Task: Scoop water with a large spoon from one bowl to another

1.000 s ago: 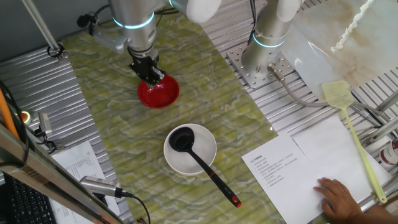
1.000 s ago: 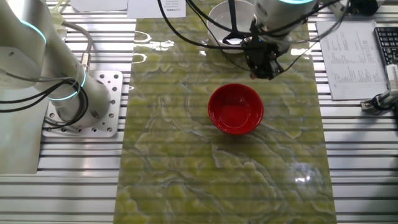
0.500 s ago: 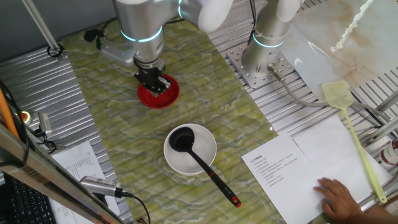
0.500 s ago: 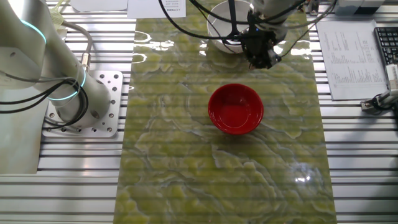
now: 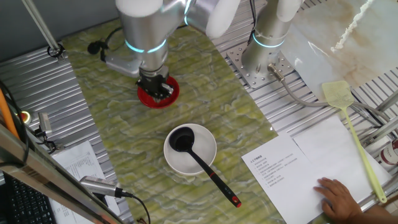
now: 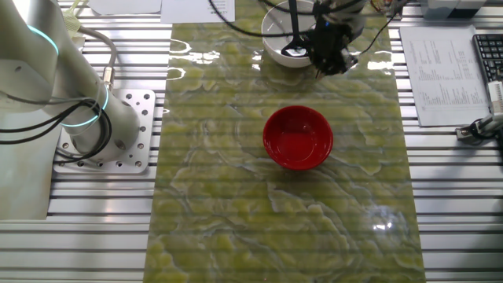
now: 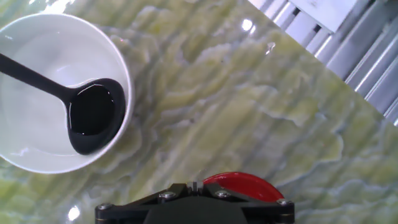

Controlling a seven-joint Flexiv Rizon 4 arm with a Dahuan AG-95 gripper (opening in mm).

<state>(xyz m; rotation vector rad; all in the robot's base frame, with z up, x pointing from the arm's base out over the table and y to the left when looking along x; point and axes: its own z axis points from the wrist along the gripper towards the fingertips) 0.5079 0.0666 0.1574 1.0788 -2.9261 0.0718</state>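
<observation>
**Hand view and fixed views: gripper between the two bowls, ladle resting in the white bowl**

Hand view shows the white bowl (image 7: 59,93) at upper left on the green marbled mat (image 7: 249,106). The ladle (image 7: 87,112) lies inside it, black cup down at the bowl's right side, handle running out past the left edge of the frame. The cup holds a dark, glossy surface; whether that is water I cannot tell. Only the upper rim of the red bowl (image 7: 239,185) shows at the bottom edge, just behind my gripper's housing. My fingertips show closed together at the bottom centre of this view.

From one fixed view, my gripper (image 5: 157,87) hangs above the red bowl (image 5: 168,96) and covers part of it. The white bowl (image 5: 189,149) sits nearer the camera, well apart from the red one. The ladle (image 5: 202,163) rests in it, cup against the left inner wall, handle leaning over the rim toward lower right, red tip on the mat.

From the other fixed view, my gripper (image 6: 328,53) sits just beside the white bowl (image 6: 275,31), with the red bowl (image 6: 297,137) apart from it toward the camera.

My gripper grasps nothing. Its fingers are pressed together.

A yellow-green fly swatter (image 5: 351,124) lies on the right, beside white paper sheets (image 5: 311,158) with a person's hand (image 5: 339,198) resting on them.
</observation>
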